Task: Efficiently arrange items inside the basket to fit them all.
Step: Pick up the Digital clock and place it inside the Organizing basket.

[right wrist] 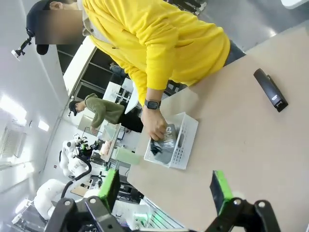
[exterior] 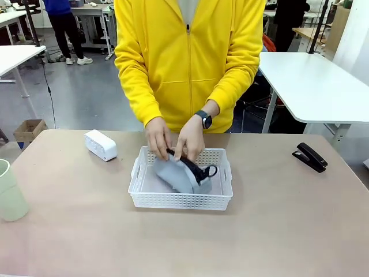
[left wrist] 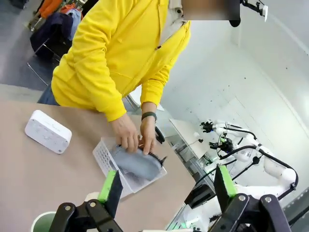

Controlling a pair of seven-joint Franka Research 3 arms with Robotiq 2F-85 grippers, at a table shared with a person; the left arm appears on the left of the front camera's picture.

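A person in a yellow zip jacket [exterior: 190, 57] leans over the far side of a tan tabletop [exterior: 277, 231] and presses a grey zip pouch [exterior: 179, 175] into a shallow white basket [exterior: 180, 201] at the middle of the tabletop. One hand [exterior: 157, 137] and the other hand [exterior: 190, 141], a dark watch [exterior: 206, 119] on its wrist, grip the pouch's far end by the basket's far wall. The pouch lies inside the basket at a slant, its black band and loop toward the basket's right end. A small white box [exterior: 100, 145] sits on the tabletop just off the basket's far left corner, apart from it. A black stapler [exterior: 309, 157] lies well apart to the right, near the tabletop's far edge. A pale green cup [exterior: 8, 193] stands at the left edge, partly cut off by the frame. In the left wrist view the left claw [left wrist: 167, 186] hangs above the tabletop with its green-padded fingers spread wide and nothing between them. In the right wrist view the right claw [right wrist: 165, 188] is likewise spread wide and holds nothing.
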